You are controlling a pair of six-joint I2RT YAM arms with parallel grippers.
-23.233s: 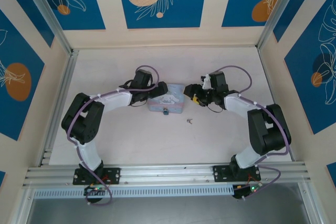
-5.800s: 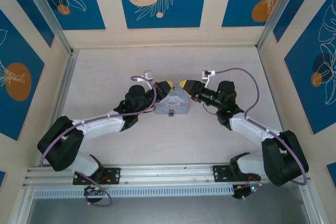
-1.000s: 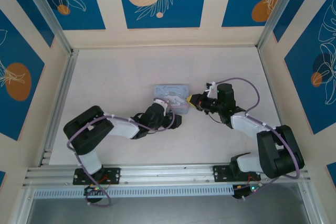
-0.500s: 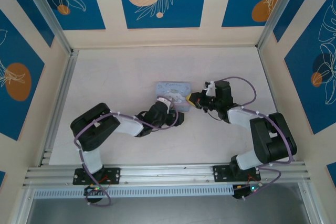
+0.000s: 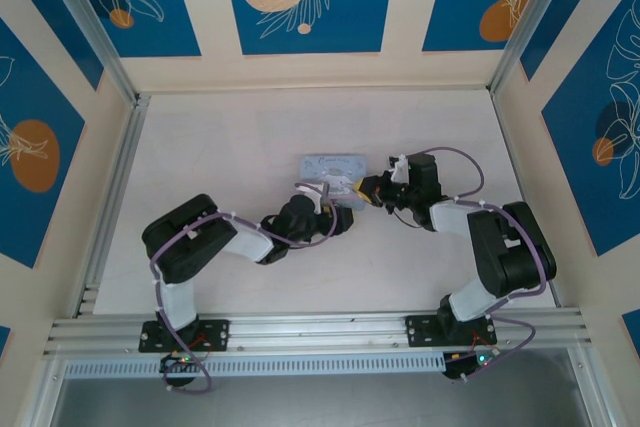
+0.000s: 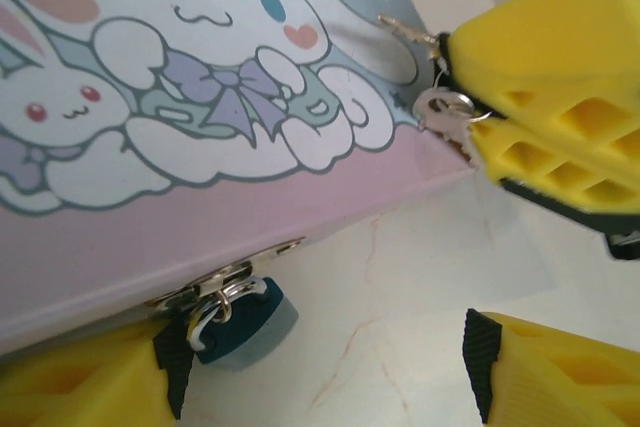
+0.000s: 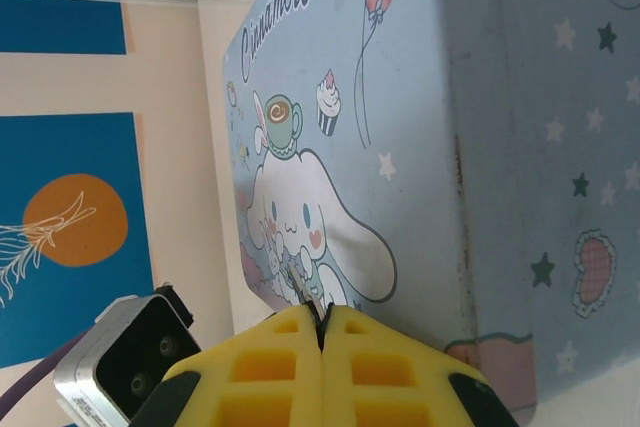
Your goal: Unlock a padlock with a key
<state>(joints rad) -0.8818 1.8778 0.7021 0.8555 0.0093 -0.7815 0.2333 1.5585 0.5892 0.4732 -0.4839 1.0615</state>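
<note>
Left gripper (image 6: 325,372) jaws wide, one finger touching the padlock (image 6: 236,319); padlock hangs from hasp on tin's (image 6: 150,237) near edge, apparently locked; right gripper (image 7: 322,335) pinches key (image 6: 441,107) over tin's near right corner; insertion and turning not yet done.

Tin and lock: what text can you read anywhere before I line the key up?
"Cinnamoro": script across the tin lid, right wrist view; any letters after that are not legible.
On the padlock: no marking shows.
On the key: nothing readable.
Top view: the tin's print is too small to read.
</note>
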